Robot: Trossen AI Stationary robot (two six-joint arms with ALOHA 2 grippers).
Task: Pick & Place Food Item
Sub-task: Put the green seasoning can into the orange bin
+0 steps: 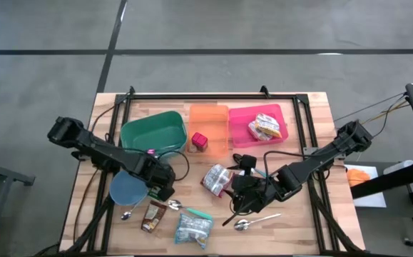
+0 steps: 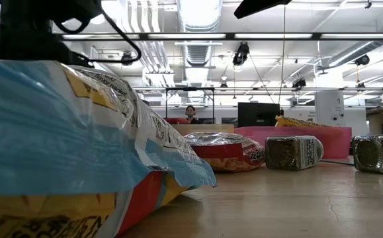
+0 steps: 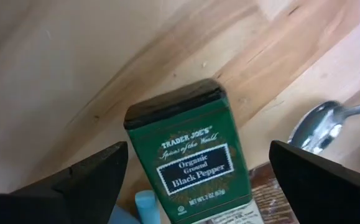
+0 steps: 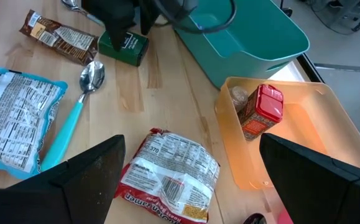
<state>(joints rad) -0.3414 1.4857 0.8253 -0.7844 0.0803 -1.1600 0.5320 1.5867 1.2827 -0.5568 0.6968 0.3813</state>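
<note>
Pepper tin under the left gripper is the item at hand: a green rectangular tin with a black cap and a dark label panel in white lettering that reads "Organic Ground Black Pepper". It lies flat on the bare wood of the table, near the front left, just in front of the green bin and beside the blue bowl. In the left wrist view the tin sits between the 2 dark fingers, which are spread wide on either side and do not touch it; a metal spoon bowl shows just beyond. The right wrist view shows the same tin with the left gripper directly over it.

Further along the front edge lie a brown snack bar, a spoon with a teal handle and a blue-edged snack bag. At the back, next to the green bin, stands an orange bin holding a red-capped spice jar, then a pink bin with a yellow packet. A red and silver snack pouch rests on the wood in front of the orange bin.

On the right, the right gripper hangs above the table's middle with its fingers wide apart, gripping nothing. Another spoon lies near it toward the front edge.
</note>
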